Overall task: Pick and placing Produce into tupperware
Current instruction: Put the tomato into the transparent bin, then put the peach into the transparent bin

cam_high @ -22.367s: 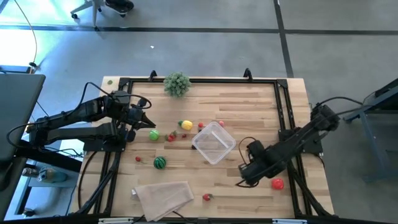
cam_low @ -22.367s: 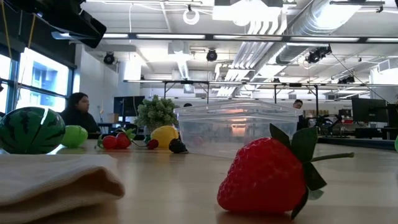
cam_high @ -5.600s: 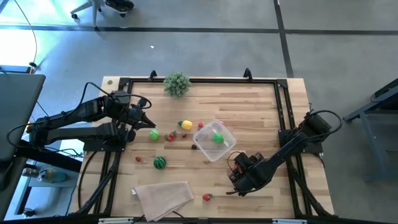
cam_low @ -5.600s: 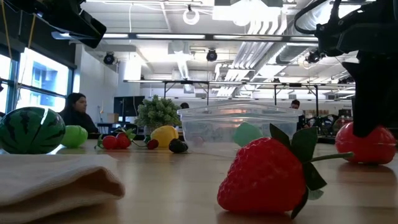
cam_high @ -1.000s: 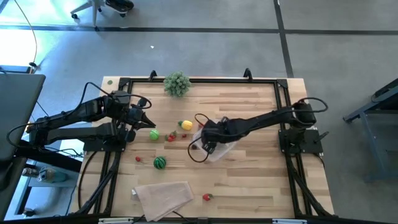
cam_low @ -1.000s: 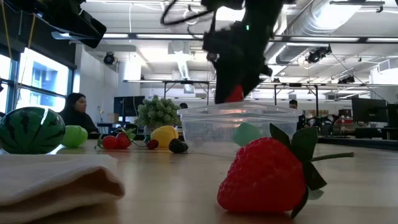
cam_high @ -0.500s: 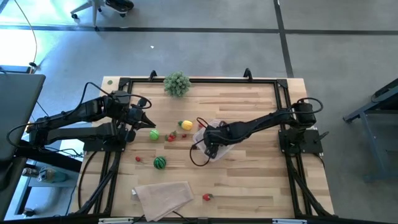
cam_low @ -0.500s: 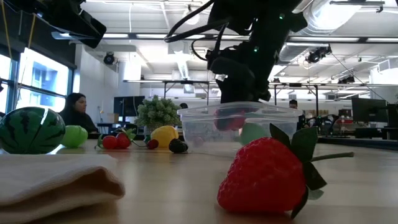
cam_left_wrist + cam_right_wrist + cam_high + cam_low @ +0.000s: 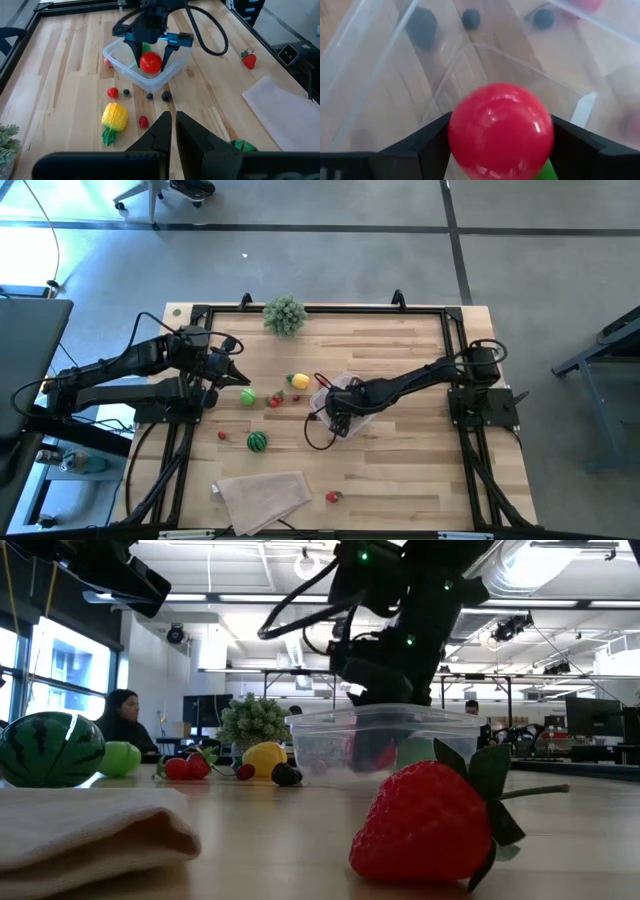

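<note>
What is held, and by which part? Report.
Right gripper pinches the shiny red ball by its sides, in the clear plastic container; left gripper holds nothing.

Bright even daylight, ceiling lamps glaring, soft shadows, close wrist view blurred

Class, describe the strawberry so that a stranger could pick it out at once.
Start at the folded beige cloth near the front edge of the wooden table. Just beside it, toward the right arm's side, lies the strawberry, alone. Unlike the round red pieces, it is pointed, with green leaves.

Grey floor [image 9: 330,260] surrounds the wooden worktop [image 9: 400,470]; beyond it, ceiling ducts [image 9: 520,570], strip lights and a bright window [image 9: 60,670].
</note>
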